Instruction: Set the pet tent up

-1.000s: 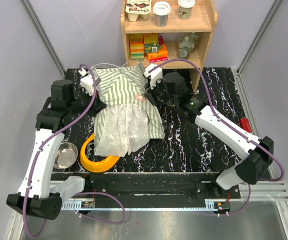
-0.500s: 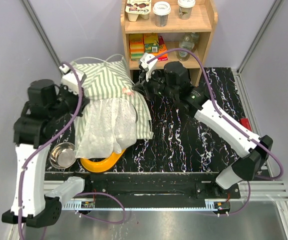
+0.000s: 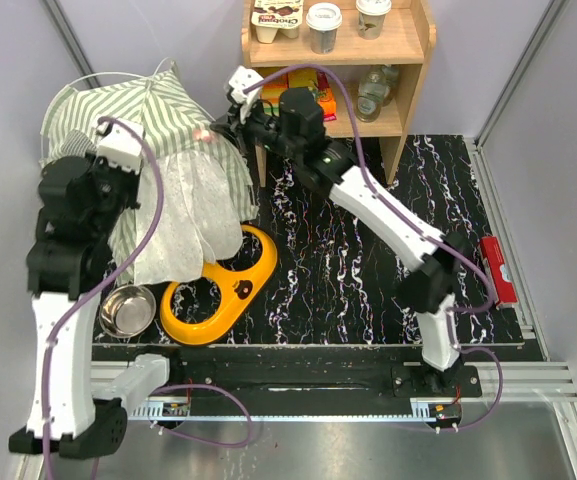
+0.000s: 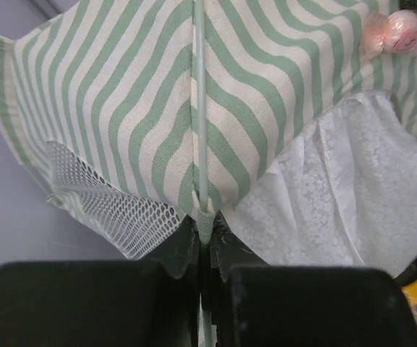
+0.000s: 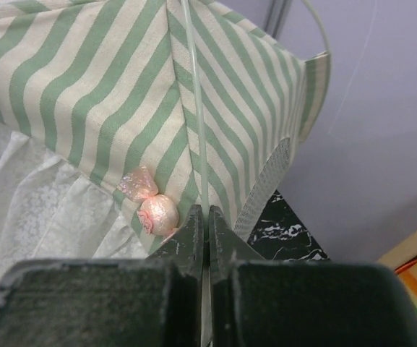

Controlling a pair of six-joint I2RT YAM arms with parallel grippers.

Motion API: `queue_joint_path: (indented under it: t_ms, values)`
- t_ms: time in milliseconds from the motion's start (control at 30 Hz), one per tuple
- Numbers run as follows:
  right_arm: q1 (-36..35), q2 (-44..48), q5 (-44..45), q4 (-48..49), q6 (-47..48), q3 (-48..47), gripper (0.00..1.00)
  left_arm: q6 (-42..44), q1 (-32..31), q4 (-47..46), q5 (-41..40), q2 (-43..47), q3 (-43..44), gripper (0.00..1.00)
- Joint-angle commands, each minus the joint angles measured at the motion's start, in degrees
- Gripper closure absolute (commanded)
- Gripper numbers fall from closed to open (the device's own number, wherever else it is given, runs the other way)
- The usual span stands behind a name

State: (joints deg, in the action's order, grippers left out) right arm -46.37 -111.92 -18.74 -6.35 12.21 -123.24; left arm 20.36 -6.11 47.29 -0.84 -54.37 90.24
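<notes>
raised since a second ago, both pairs of jaws are pressed together: the left gripper [image 4: 202,233] pinches a thin white flexible pole [image 4: 200,108] at a striped seam, the right gripper [image 5: 207,218] another beside a pink pom-pom [image 5: 157,211]. between them the sage-green-and-white striped fabric pet tent [image 3: 158,105] now hangs off the black marbled table [image 3: 368,260] at upper left, uncovering the yellow ring-shaped bowl holder [image 3: 218,292]; likely it still needs spreading and setting down.

Lab test cell: grey panel walls [image 3: 568,150] on aluminium posts [image 3: 518,70] enclose a black marbled tabletop [image 3: 368,290], wooden snack shelf [image 3: 398,45] behind the right gripper [image 3: 220,127].
</notes>
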Motion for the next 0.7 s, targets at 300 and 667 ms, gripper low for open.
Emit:
queue_joint_path:
  t_ms: [300,667]
  values:
    - [3.04,-27.56,3.98,12.23,0.54,-31.96,1.00,4.25,15.24,-34.01,4.44,-11.98,-11.66,1.00]
    - [3.22,-29.41,2.74,12.52,-0.61,-31.54,0.58,-2.95,20.08,-34.63,9.01,-18.14,-13.50,1.00]
